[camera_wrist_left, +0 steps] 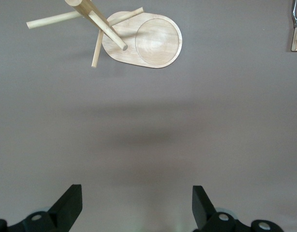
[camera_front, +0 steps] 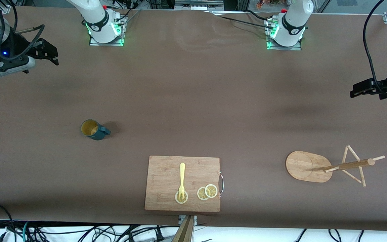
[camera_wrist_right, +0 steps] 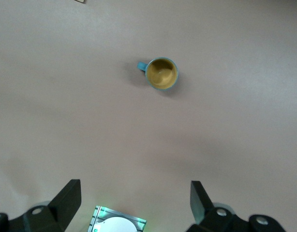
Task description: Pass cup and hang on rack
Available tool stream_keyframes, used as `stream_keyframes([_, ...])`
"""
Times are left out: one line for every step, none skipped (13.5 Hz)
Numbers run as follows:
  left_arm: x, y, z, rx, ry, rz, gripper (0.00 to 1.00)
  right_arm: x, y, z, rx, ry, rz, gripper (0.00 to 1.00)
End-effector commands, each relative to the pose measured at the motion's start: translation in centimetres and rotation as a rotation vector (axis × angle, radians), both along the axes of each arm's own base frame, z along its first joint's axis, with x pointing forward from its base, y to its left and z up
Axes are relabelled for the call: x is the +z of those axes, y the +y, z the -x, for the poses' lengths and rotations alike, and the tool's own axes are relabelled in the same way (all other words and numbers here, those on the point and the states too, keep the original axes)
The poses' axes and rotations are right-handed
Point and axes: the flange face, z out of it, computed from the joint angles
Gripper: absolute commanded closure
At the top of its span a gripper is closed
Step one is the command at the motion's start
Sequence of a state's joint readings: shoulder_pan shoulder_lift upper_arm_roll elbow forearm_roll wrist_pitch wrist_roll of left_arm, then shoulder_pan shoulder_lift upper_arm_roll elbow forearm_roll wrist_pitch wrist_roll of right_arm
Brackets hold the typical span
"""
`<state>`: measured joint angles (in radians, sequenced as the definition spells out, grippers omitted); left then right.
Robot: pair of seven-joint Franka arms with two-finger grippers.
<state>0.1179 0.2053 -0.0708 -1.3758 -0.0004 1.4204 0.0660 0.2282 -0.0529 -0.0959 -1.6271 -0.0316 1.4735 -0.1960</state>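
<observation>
Upright at left of centre in the front frame: small dark teal ribbed mug with yellow inside (camera_front: 93,129), alone on the brown counter (camera_front: 186,101), handle pointing toward the rectangular wooden cutting board (camera_front: 182,183) at lower centre. Well apart, at lower right: light wooden mug tree with oval base (camera_front: 328,165), standing free near the left arm's end. Nothing grasped yet; first step judged to be the pickup by the right hand (camera_front: 44,53), poised at upper left with fingers spread and empty. Best done by descending straight over the mug, pinching the wall away from the handle, leaving the handle free for the handover and for threading onto a peg. Left hand (camera_front: 364,90) waiting at right edge, likewise spread and empty. Seen only from the right wrist: the mug (camera_wrist_right: 161,73) empty inside. Seen only from the left wrist: the tree (camera_wrist_left: 139,38) from above, pegs angling out over the base. Only in the front frame: yellow plastic fork (camera_front: 181,179) and lemon slices (camera_front: 207,192) on the board.
</observation>
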Motion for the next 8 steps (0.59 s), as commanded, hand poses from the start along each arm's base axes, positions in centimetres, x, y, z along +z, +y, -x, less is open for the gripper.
stream_keyframes([0.54,-0.09,-0.35,-0.01,-0.006,-0.024,0.0,0.36,0.01,0.16,-0.015,-0.006,0.019,0.0])
stream_keyframes([0.54,0.08,-0.35,-0.007,-0.006,-0.022,0.0,0.47,0.18,0.13,-0.02,-0.012,0.019,0.0])
stream_keyframes([0.54,0.17,-0.34,-0.005,-0.006,-0.022,0.0,0.45,0.24,0.17,-0.017,-0.01,0.021,0.0])
stream_keyframes([0.54,0.08,-0.35,-0.007,-0.006,-0.022,0.0,0.42,0.09,0.19,-0.02,-0.006,0.02,0.0])
stream_keyframes([0.54,-0.1,-0.36,-0.01,-0.006,-0.022,0.0,0.34,0.02,0.13,-0.025,-0.005,0.021,0.0])
stream_keyframes([0.54,-0.1,-0.36,-0.01,-0.006,-0.022,0.0,0.35,0.16,0.13,-0.022,-0.007,0.022,0.0])
stream_keyframes([0.54,0.08,-0.35,-0.007,-0.006,-0.022,0.0,0.5,0.03,0.09,-0.022,-0.011,0.019,0.0])
stream_keyframes([0.54,0.17,-0.34,-0.005,-0.006,-0.022,0.0,0.42,0.02,0.04,-0.025,-0.008,0.014,0.0])
